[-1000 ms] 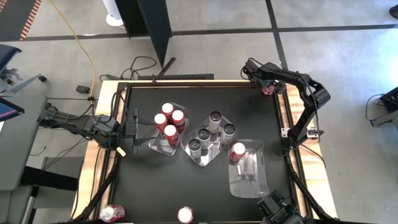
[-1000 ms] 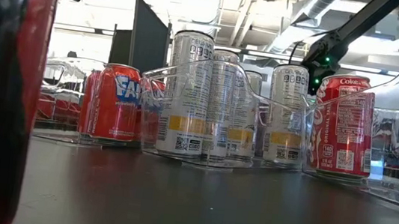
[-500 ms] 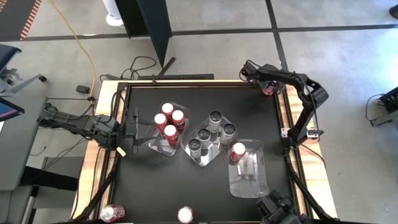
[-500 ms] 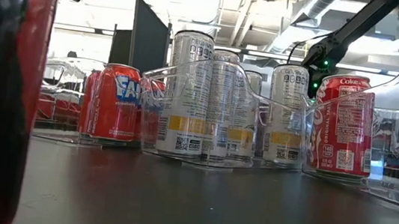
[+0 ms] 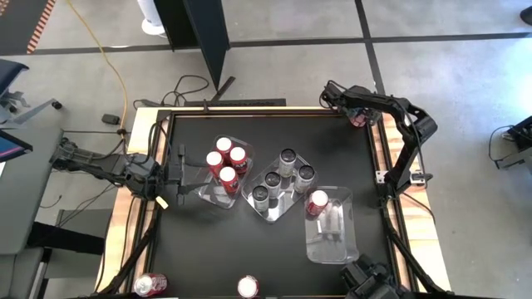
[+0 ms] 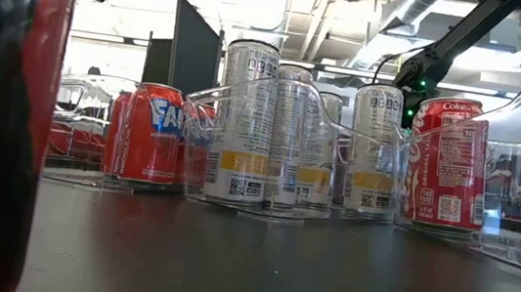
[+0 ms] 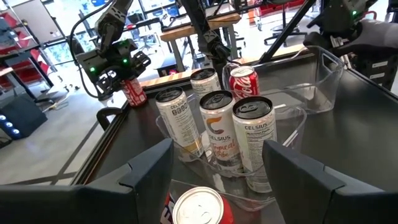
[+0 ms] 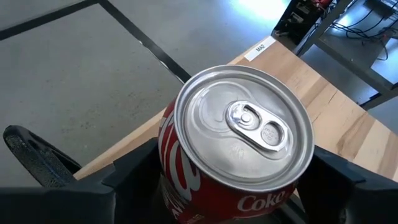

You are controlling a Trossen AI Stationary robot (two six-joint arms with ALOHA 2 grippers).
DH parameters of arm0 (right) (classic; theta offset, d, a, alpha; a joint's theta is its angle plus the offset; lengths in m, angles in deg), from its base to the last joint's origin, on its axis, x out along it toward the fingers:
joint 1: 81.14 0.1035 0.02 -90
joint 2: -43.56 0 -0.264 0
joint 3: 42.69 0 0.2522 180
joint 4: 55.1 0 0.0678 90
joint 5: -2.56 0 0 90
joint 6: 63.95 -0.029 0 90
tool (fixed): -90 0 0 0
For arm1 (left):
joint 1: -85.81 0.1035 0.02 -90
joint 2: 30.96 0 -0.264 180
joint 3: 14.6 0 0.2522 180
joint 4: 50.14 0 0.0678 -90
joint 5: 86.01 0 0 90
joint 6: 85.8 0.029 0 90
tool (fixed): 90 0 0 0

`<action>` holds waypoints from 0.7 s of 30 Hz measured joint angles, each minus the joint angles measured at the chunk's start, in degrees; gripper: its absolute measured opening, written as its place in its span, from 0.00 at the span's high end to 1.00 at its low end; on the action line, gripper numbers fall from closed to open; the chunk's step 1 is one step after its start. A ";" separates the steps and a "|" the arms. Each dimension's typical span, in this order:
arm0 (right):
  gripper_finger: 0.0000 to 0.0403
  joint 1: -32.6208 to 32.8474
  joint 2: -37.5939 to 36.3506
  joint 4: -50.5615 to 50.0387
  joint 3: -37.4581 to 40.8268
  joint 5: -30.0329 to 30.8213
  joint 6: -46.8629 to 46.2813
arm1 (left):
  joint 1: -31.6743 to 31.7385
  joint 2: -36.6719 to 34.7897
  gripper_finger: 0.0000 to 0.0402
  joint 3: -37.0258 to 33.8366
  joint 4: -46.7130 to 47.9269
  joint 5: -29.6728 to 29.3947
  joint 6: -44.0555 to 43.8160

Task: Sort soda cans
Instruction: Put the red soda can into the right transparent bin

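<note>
Red Coke can (image 8: 239,149) is positioned at the table's far right corner, between the fingers of the right gripper (image 5: 358,117); firm contact cannot be confirmed. Left gripper (image 7: 217,180) is held spread beside the red-can tray (image 5: 218,193).

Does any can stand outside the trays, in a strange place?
Yes. Two red cans stand loose at the table's near edge. A third red can sits at the far right corner, between the right tool's fingers.
</note>
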 joint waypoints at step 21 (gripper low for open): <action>0.27 3.27 -0.35 -3.63 0.25 0.17 -2.55 | 0.01 -0.01 0.40 0.00 -0.02 -0.01 -0.01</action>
